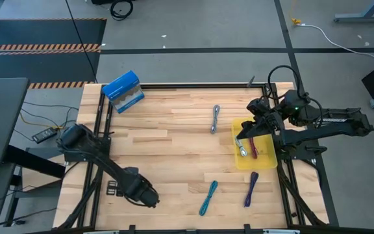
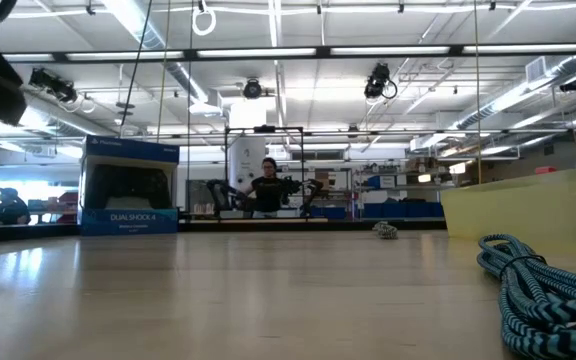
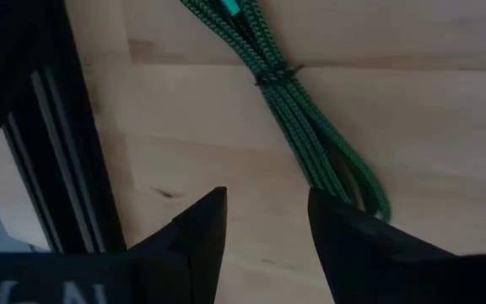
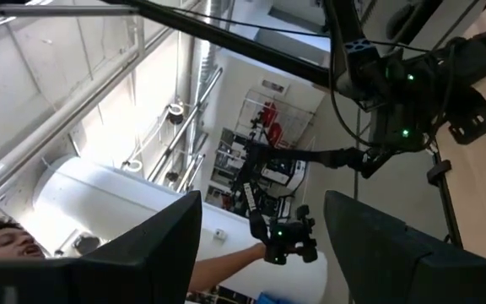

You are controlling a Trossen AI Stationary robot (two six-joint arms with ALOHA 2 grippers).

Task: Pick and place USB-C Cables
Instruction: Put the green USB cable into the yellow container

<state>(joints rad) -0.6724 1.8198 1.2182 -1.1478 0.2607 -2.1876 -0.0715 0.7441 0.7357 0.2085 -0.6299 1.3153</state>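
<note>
A green cable bundle (image 3: 294, 110) lies on the wooden table (image 1: 174, 149), tied at its middle. My left gripper (image 3: 264, 221) hovers over it near the table's near left corner (image 1: 152, 197), pointing down and open, one finger (image 3: 344, 236) above the bundle's looped end. In the high view the left arm hides this cable. A grey cable (image 1: 215, 119), a teal one (image 1: 208, 197) and a purple one (image 1: 250, 188) lie loose. A maroon cable (image 1: 254, 147) and a pale one (image 1: 244, 149) lie in the yellow tray (image 1: 268, 159). My right gripper (image 4: 260, 236) is open above the tray (image 1: 242, 138).
A blue box (image 1: 123, 91) stands at the far left corner. Black frame rails (image 1: 99, 130) run along the table's sides. In the low view the teal cable (image 2: 538, 290) lies close on the right. A person (image 2: 266, 190) stands far off in the room.
</note>
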